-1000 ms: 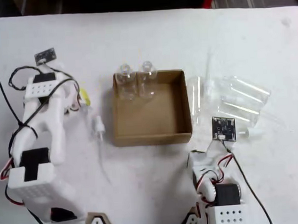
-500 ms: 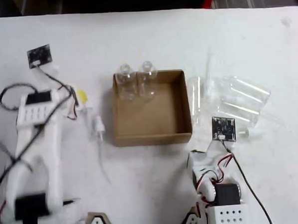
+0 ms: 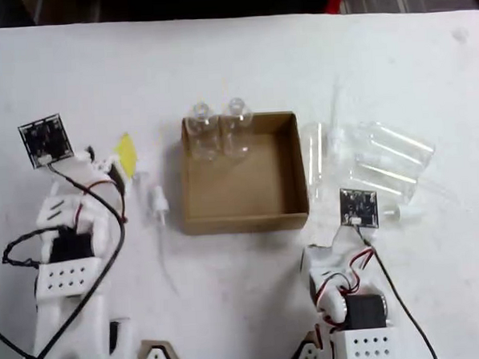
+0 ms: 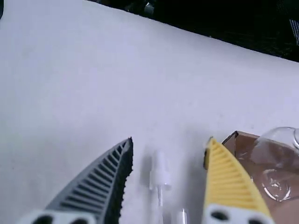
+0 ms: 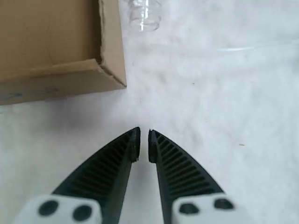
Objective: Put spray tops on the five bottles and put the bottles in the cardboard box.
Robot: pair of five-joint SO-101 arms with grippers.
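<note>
A white spray top (image 3: 158,201) with a long thin tube lies on the table just left of the cardboard box (image 3: 246,219). Two clear bottles (image 3: 218,131) stand inside the box at its far wall. Several more clear bottles (image 3: 375,166) lie on their sides right of the box. My left gripper (image 4: 170,140) is open above the table, and the spray top (image 4: 159,171) lies between its grey and yellow fingers (image 4: 228,179). My right gripper (image 5: 144,140) is shut with nothing in it, hovering near the box corner (image 5: 112,70).
The left arm's body (image 3: 67,261) fills the near left of the table and the right arm's base (image 3: 351,310) the near right. White table stretches beyond the box. A bottle neck (image 5: 145,11) lies just past the box corner.
The left arm has drawn back toward the near edge and swung, so its wrist camera moved left and its yellow finger now sits by the spray top. The right arm stayed still.
</note>
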